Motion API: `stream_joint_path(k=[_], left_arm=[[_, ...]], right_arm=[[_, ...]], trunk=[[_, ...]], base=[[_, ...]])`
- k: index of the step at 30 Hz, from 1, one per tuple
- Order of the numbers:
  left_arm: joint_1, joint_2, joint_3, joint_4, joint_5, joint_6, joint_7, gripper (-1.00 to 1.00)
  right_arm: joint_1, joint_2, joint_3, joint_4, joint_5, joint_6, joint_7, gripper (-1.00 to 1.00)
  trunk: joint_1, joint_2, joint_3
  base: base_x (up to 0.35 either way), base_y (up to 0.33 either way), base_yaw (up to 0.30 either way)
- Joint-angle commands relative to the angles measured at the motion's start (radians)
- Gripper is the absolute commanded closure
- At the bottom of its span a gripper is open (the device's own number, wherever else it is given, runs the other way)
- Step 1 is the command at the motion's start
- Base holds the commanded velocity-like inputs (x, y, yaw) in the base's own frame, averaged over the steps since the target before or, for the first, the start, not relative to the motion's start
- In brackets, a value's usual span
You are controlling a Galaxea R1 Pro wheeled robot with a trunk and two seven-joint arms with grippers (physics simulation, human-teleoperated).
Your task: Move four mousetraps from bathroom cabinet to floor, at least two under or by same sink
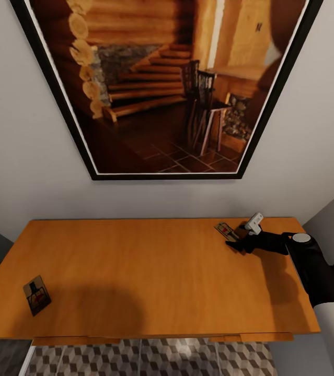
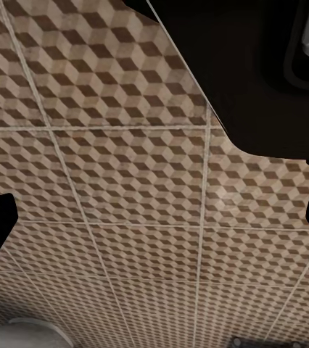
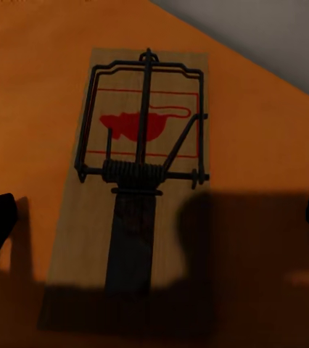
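1. Right claw (image 1: 238, 243) sits at the cabinet (image 1: 151, 277) top's far right, fingers spread wide, holding nothing.
2. One mousetrap (image 1: 225, 231) lies flat at the claw's 11 o'clock, just beside the fingertips; in the wrist view it (image 3: 136, 181) lies between them.
3. Second mousetrap (image 1: 37, 294) at the top's near-left corner, well apart.
4. Left claw (image 2: 154, 217) spread wide over bathroom floor (image 2: 125, 181).

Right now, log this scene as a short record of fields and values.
surface: cabinet top, orange-brown wood
mousetraps in view: two
near trap: mousetrap by the front left corner
far trap: second mousetrap near the back right, lying flat
right gripper: open, at the far trap, fingers either side
left gripper: open, above the bathroom floor
wall: framed picture
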Motion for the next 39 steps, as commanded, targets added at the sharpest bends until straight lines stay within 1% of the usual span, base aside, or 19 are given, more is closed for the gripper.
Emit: stream_joint_path(k=[1,25,31,39], left_arm=[[-0.001,-0.001,-0.009,0.002,0.009,-0.006,0.002,-1.0],[-0.001,-0.001,-0.009,0.002,0.009,-0.006,0.002,-1.0],[-0.001,-0.001,-0.009,0.002,0.009,-0.006,0.002,-1.0],[-0.001,-0.001,-0.009,0.002,0.009,-0.006,0.002,-1.0]], right_arm=[[0.0,0.001,-0.001,-0.001,0.011,0.008,0.007,-1.0],[0.0,-0.001,-0.002,-0.001,0.009,0.008,0.011,-1.0],[0.0,-0.001,-0.001,-0.001,0.01,-0.014,0.011,-1.0],[0.0,-0.001,0.0,-0.001,0.011,-0.018,0.011,-1.0]], trunk=[[0.001,-0.001,-0.002],[0.001,-0.001,-0.002],[0.001,-0.001,-0.002],[0.001,-0.001,-0.002]], base=[[0.0,0.003,0.0],[0.0,0.0,0.0],[0.0,0.0,0.0],[0.0,0.0,0.0]])
